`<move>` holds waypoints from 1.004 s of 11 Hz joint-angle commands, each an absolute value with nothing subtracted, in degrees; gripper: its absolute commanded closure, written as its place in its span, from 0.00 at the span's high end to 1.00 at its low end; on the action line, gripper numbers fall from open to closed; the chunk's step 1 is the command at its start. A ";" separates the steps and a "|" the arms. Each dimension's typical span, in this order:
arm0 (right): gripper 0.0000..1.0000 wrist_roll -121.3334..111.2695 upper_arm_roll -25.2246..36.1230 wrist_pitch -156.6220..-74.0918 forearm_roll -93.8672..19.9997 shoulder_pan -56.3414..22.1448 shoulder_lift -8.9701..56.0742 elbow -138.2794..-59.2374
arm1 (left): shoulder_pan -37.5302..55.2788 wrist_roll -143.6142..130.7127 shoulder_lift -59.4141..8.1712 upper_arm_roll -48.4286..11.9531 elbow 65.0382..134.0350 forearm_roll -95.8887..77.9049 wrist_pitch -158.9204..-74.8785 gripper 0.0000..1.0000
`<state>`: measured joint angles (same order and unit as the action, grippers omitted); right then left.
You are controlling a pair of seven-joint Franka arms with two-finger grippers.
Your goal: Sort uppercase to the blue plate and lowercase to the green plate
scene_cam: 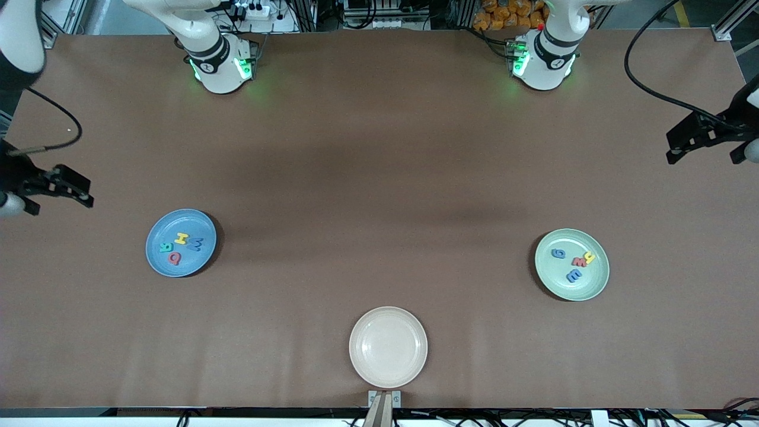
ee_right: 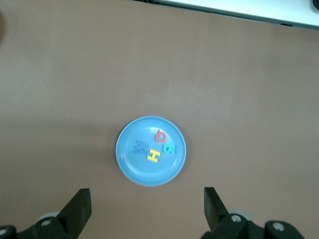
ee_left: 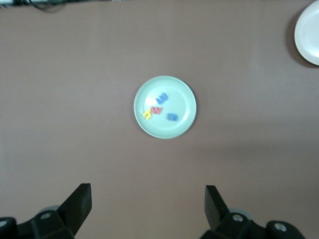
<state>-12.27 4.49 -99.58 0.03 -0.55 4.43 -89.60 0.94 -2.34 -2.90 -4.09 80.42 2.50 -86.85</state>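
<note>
Front view: left tool [scene_cam: 699, 139] and right tool [scene_cam: 56, 187] are released, raised at the table's ends.

Both white Franka arms are drawn back high toward their own ends of the table. The black two-finger left gripper [scene_cam: 688, 142] is hanging in the air with its fingers [ee_left: 79, 204] spread wide, gripping nothing. The black two-finger right gripper [scene_cam: 71, 188] is doing likewise, fingers [ee_right: 214, 206] wide apart and empty.
</note>
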 commanded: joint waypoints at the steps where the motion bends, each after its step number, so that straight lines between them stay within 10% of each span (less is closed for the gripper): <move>1: 1.00 -9.86 3.08 -92.23 -1.66 0.79 4.04 -83.60 | -0.17 -2.72 -2.46 -3.96 80.33 -0.52 -84.64 1.00; 11: 1.00 -5.01 2.29 -87.45 0.00 0.61 1.67 -84.29 | -0.53 -3.08 -2.55 -4.39 80.24 0.00 -84.20 1.00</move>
